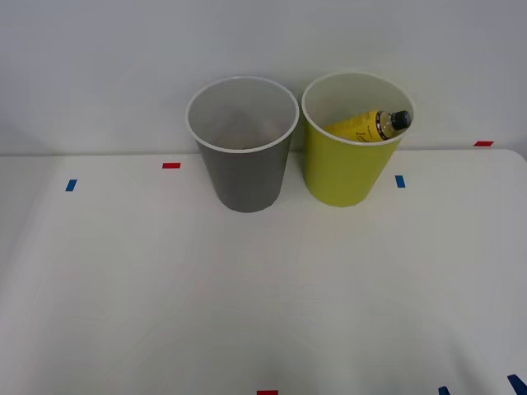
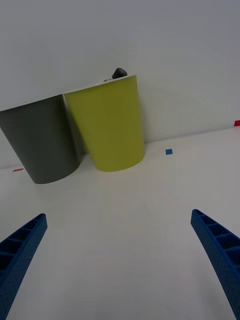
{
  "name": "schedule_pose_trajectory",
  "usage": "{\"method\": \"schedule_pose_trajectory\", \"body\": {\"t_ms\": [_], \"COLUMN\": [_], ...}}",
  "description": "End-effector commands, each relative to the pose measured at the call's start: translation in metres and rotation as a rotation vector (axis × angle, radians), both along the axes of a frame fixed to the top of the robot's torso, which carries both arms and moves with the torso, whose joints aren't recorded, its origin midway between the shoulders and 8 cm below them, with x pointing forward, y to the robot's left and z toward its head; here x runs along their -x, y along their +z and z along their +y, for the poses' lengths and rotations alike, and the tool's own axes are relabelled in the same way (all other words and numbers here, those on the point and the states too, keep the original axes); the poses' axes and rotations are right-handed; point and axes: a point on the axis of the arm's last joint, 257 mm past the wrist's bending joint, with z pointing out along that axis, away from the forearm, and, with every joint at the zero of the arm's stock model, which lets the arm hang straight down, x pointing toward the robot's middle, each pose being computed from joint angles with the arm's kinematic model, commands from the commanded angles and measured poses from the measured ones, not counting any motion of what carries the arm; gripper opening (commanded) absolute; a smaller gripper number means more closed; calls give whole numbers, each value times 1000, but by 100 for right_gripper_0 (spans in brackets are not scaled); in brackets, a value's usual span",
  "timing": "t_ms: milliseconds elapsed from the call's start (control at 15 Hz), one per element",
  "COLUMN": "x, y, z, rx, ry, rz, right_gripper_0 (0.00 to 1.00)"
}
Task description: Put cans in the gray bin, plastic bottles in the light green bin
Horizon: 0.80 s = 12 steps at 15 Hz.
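Observation:
The gray bin stands at the back of the white table, with the light green bin just to its right, almost touching. A yellow plastic bottle with a black cap leans inside the light green bin, cap up against the rim. In the wrist view the gray bin and light green bin stand ahead of my right gripper, and the bottle's dark cap pokes above the green rim. The blue fingers are spread wide, nothing between them. No cans are in view.
Small red and blue tape marks dot the table, one blue mark right of the green bin. A white wall rises close behind the bins. The table's right edge curves in at the far right.

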Motion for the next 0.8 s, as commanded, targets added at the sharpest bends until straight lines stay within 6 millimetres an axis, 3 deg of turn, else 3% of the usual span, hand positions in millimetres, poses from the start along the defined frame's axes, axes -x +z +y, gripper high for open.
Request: {"method": "schedule_pose_trajectory", "body": {"t_ms": [67, 800], "x": [0, 0], "y": [0, 0], "z": [0, 0], "rx": [0, 0], "ry": [0, 0], "rz": [0, 0], "right_gripper_0": [100, 100]}}
